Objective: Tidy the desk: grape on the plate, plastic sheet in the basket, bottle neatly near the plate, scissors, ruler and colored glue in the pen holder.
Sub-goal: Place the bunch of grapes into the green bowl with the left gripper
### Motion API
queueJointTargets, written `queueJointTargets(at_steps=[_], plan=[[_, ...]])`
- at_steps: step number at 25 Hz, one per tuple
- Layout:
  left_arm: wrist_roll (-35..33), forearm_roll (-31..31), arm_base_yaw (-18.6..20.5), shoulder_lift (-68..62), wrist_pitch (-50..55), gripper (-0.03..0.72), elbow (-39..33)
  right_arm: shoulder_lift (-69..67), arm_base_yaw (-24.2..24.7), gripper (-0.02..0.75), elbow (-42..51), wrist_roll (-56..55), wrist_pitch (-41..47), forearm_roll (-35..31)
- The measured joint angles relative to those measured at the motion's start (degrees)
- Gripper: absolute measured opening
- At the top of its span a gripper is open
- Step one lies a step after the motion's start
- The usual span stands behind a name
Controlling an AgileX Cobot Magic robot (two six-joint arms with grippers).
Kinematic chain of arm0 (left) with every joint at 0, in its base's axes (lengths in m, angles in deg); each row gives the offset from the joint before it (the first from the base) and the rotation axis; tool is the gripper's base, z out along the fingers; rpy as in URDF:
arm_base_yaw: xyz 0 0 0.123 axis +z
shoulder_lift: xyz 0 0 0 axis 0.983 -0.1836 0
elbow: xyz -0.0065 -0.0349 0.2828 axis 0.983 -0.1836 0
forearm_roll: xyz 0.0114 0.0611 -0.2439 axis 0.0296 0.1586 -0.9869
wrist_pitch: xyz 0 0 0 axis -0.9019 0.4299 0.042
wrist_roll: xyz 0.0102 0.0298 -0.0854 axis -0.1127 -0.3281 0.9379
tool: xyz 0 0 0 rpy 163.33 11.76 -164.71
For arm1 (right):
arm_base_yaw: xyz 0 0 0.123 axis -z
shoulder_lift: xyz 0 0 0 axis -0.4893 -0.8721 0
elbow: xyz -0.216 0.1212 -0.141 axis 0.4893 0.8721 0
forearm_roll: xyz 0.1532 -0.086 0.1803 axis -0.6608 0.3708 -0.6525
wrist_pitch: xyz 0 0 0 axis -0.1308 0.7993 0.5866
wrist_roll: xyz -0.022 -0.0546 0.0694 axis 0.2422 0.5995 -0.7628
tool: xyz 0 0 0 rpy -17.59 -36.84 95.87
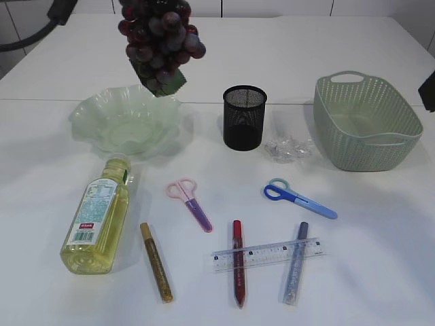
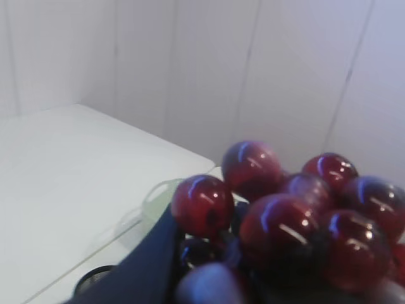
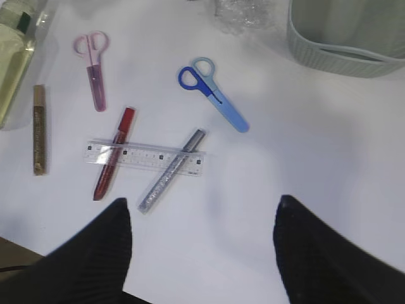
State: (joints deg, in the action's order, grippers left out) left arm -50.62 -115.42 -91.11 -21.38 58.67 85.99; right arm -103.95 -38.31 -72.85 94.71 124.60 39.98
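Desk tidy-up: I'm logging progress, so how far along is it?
Nothing is put away yet. In hand: the left gripper holds the grapes above the plate. Left: crumpled plastic beside the basket, bottle lying flat, two scissors, ruler and three glue sticks outside the pen holder.

My right gripper (image 3: 202,244) shows in its wrist camera as two broad black fingers (image 3: 95,253) with rounded tips and a fine ribbed texture across their faces. From the left wrist camera I get a blurred dark wedge of the left gripper's finger (image 2: 142,266), matte and near black, with a pale rounded bit just beside it that I can't identify. In the exterior view, a black curved cable or arm section (image 1: 34,30) shows at the top left corner, and another black edge (image 1: 428,88) at the far right.
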Motion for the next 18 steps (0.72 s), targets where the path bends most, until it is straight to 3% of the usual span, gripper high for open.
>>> queueJointTargets(at_steps=[10,18], plan=[[-3.9,-1.1,2.7,-0.7,-24.6,0.167,0.7,0.0,0.0,0.545,0.0,-0.6,0.3,0.9],[-4.7,-2.0,3.7,-10.8,-29.2,0.167,9.4,0.0,0.0,0.545,0.0,-0.6,0.3,1.0]])
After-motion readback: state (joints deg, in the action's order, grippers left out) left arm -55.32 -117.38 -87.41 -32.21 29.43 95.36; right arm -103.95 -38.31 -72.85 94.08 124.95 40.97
